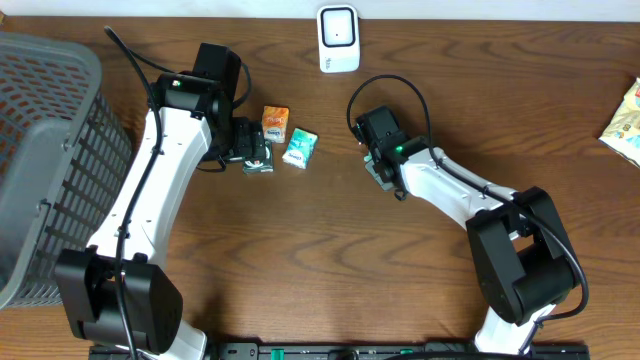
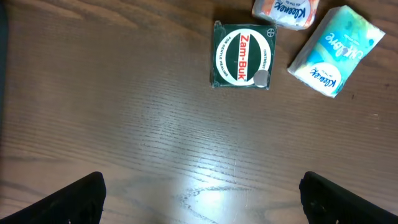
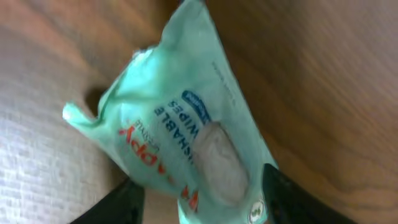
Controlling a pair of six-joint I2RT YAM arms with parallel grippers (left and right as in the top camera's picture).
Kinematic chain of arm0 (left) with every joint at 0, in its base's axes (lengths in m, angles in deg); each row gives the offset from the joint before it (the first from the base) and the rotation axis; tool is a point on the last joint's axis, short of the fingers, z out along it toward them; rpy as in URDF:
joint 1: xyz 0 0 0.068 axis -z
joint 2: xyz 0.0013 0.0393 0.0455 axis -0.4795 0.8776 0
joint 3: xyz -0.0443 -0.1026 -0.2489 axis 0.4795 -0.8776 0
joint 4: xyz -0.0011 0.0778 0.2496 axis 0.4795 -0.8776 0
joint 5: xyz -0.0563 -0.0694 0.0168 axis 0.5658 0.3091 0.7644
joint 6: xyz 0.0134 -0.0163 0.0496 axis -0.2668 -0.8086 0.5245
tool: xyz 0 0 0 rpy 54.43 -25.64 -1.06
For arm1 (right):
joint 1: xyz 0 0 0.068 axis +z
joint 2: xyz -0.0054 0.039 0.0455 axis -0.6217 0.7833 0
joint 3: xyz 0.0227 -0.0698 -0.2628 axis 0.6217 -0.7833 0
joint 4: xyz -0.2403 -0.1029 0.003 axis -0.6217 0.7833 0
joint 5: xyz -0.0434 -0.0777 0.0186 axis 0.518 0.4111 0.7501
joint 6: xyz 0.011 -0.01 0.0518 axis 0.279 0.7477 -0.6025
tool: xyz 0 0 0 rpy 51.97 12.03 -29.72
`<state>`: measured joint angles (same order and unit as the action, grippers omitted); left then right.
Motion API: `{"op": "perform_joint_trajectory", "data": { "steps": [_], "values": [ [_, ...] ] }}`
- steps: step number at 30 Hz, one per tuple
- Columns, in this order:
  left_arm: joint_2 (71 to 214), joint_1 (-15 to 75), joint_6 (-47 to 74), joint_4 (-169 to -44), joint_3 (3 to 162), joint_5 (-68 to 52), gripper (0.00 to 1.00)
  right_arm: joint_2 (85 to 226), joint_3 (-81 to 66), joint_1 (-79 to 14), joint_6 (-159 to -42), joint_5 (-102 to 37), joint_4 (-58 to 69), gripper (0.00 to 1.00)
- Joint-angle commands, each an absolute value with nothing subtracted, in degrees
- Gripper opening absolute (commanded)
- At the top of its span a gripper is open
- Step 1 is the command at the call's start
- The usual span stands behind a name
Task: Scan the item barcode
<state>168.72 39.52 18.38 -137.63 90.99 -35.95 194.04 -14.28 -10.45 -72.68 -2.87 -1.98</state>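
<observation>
The pale green pack of flushable wipes [image 3: 180,124] sits between the 2 fingers of my right gripper [image 3: 199,186]. It is tilted, its printed face toward my wrist camera, lettering slanting down to the right, with a grey oval patch near the middle. My 2 dark fingers [image 3: 283,196] stand one on each side of its lower end, close against its edges, but I cannot tell whether they are pinching it or only flanking it. From overhead, this gripper is low over the brown wooden table [image 1: 330,260], right of centre, and the pack is mostly hidden under it. The white barcode scanner [image 1: 338,38] stands at the far edge of the table, well apart from my right gripper. To my left, my left gripper [image 2: 200,183] hangs spread wide with nothing between its fingers. Just ahead of it lies a dark green Zam-Buk box [image 2: 242,55], flat, label up. Beside that are 2 Kleenex tissue packs, an orange one [image 2: 286,11] and a teal one [image 2: 336,50], close together. A grey mesh basket [image 1: 40,150] fills the far left side, and a printed packet [image 1: 625,125] lies at the right edge.
</observation>
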Motion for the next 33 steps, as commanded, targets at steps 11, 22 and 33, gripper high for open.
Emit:
{"op": "perform_joint_trajectory", "data": {
  "steps": [11, 22, 33],
  "values": [
    [168.54, 39.22, 18.71, -137.82, 91.75, -36.47, 0.98, 194.72, -16.47, -12.59, -72.70, -2.19, -4.93, 0.39],
    [168.54, 39.22, 18.71, -137.82, 91.75, -36.47, 0.98, 196.03, -16.16, -13.14, -75.41, -2.41, -9.42, 0.12],
    [168.54, 39.22, 18.71, -137.82, 91.75, -36.47, 0.98, 195.12, -3.60, -13.16, -75.21, -2.30, -9.20, 0.01]
  ]
}}
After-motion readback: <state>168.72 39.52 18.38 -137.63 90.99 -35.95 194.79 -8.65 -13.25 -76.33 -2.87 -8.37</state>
